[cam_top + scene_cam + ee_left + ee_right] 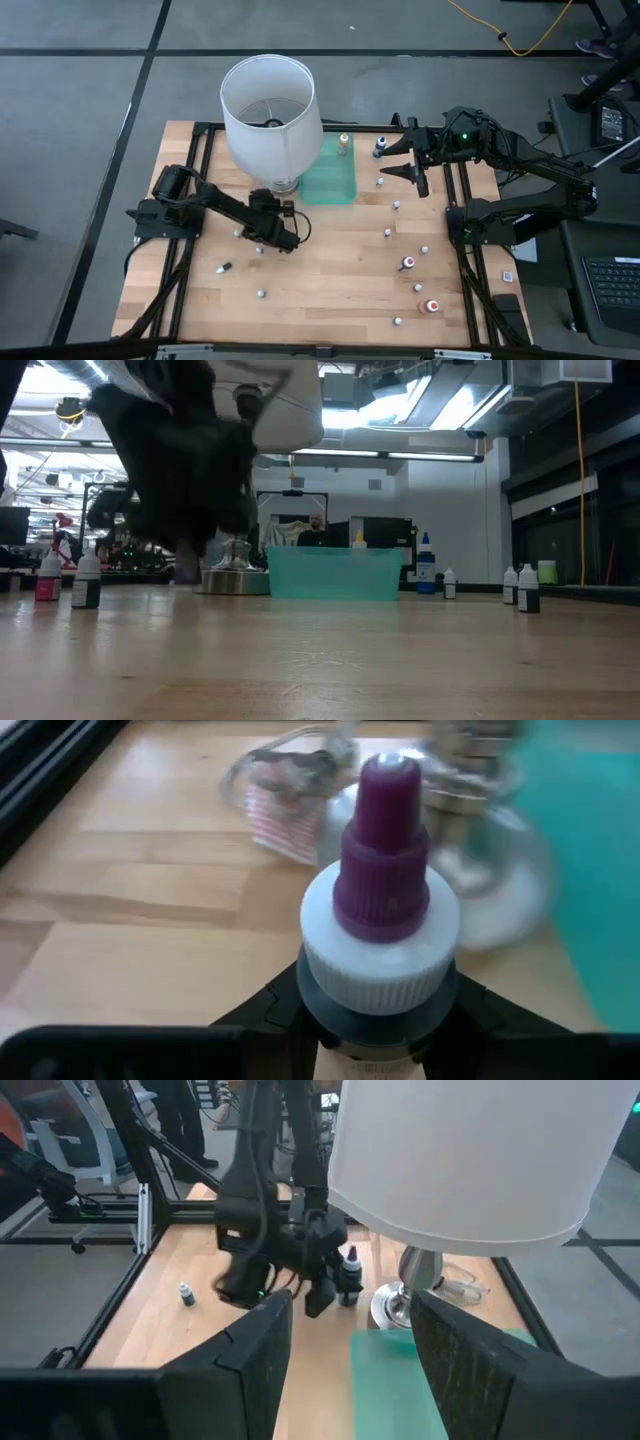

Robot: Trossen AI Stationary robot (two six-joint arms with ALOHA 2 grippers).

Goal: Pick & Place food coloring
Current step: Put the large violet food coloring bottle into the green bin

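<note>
My left gripper (293,237) is in the middle of the table, near the lamp's foot, shut on one food coloring bottle (380,920) with a white ribbed cap and a purple tip; the right wrist view shows that bottle (349,1278) dark and upright. Several other small bottles stand on their bases across the wood, among them two red ones (408,263) (432,306) and a blue one (380,147), and a yellow one (344,143) stands in the green tray. My right gripper (397,162) hangs open high over the far right, holding nothing. My left gripper pinches the bottle just under its white cap (378,1002), one dark finger (262,1015) on either side. The bottle stands upright between the fingers, cap up. Whether its base is off the wood I cannot tell.
A big white lampshade (270,110) stands over a metal lamp foot (400,1305) just beyond the left gripper. A flat green tray (330,178) lies to its right. Black frame rails (200,180) run along both sides of the table. Bare wood lies toward the near edge.
</note>
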